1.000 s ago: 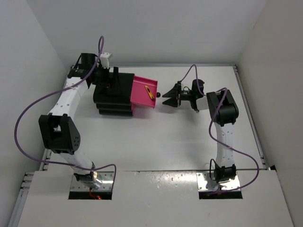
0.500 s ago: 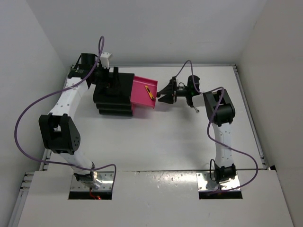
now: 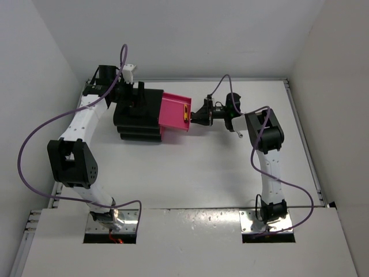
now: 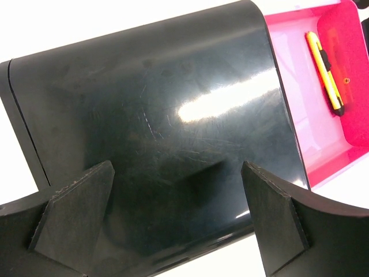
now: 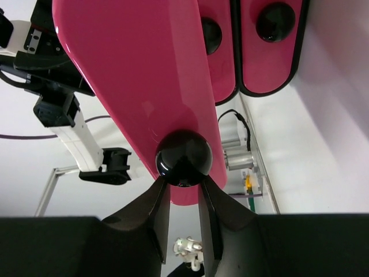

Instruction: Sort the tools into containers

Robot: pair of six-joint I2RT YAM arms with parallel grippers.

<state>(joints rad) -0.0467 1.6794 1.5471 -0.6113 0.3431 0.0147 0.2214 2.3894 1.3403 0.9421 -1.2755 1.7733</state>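
The black cabinet [image 3: 135, 115] stands at the far left, with its top magenta drawer [image 3: 173, 111] pulled out to the right. A slim yellow-and-black tool [image 3: 185, 112] lies inside that drawer and also shows in the left wrist view [image 4: 326, 69]. My right gripper [image 3: 196, 115] is at the drawer's front, its fingers closed narrowly against the round black knob [image 5: 183, 157]. My left gripper [image 4: 176, 173] is open, its fingers spread wide above the cabinet's glossy top [image 4: 173, 115]. The other tools are out of view.
The two lower drawers [image 5: 271, 52] are shut, and their knobs show in the right wrist view. A small thin silver thing [image 3: 237, 134] lies on the table beside the right arm. White walls enclose the table on three sides.
My right gripper moved left from open table to the drawer knob, and its jaws narrowed from about half open to closed on the knob. The left arm has not moved.
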